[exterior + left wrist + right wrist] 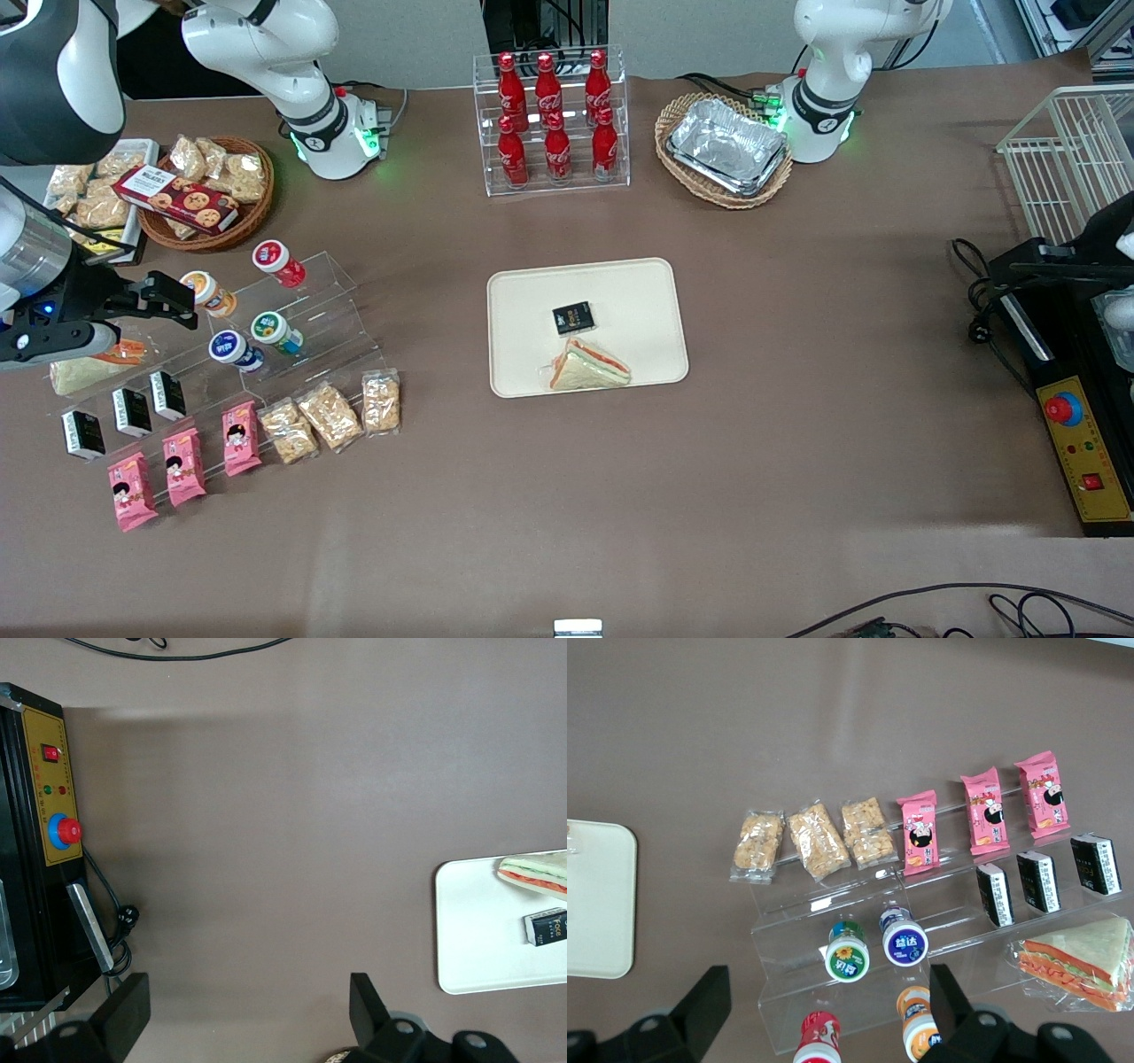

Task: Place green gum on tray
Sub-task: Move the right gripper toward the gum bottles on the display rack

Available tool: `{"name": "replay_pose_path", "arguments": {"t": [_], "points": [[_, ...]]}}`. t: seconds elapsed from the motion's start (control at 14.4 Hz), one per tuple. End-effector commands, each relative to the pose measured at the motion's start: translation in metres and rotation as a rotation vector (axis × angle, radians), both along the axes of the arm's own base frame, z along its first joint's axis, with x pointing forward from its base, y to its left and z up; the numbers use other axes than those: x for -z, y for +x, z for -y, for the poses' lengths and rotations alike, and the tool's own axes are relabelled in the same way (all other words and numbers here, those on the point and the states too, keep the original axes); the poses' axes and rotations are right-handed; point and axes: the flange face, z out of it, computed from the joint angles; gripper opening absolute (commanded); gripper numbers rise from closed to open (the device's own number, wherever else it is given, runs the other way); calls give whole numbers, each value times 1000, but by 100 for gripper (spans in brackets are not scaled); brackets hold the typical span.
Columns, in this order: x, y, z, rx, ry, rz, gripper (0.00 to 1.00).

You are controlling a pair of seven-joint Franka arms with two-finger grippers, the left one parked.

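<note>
The green gum (pixel 276 332) is a small white bottle with a green lid, lying on a clear acrylic step rack (pixel 292 341) beside a blue-topped bottle (pixel 234 349). It also shows in the right wrist view (pixel 848 955). The cream tray (pixel 656 301) lies mid-table and holds a sandwich (pixel 589 365) and a small black packet (pixel 573 318); its corner shows in the right wrist view (pixel 598 904). My gripper (pixel 168 306) hangs above the rack, over the orange-topped bottle (pixel 209 293), open and empty, with its fingers (pixel 700 1001) spread wide and the gum between them below.
A red-topped bottle (pixel 278 262) lies on the rack's top step. Granola bars (pixel 330 415), pink snack packs (pixel 184 465) and black packets (pixel 131 411) line the lower steps. A wrapped sandwich (pixel 89 368) lies under my arm. A cookie basket (pixel 205 195), cola rack (pixel 554 120) and foil trays (pixel 726 146) stand farther back.
</note>
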Motion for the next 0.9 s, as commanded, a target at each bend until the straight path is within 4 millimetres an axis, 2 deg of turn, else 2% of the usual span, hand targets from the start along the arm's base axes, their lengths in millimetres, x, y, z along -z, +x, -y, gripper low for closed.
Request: {"name": "replay_pose_path", "arguments": {"t": [0.0,0.35,0.56,0.69,0.83], "points": [[-1,-3,3,-2,1,-5,100],[3,-6,3,-28,10,-31,100],[7,-7,13,-244,8,-32,100],[10,-11,15,-243,7,-42,100],[22,-19,15,-242,12,-51,100]]}}
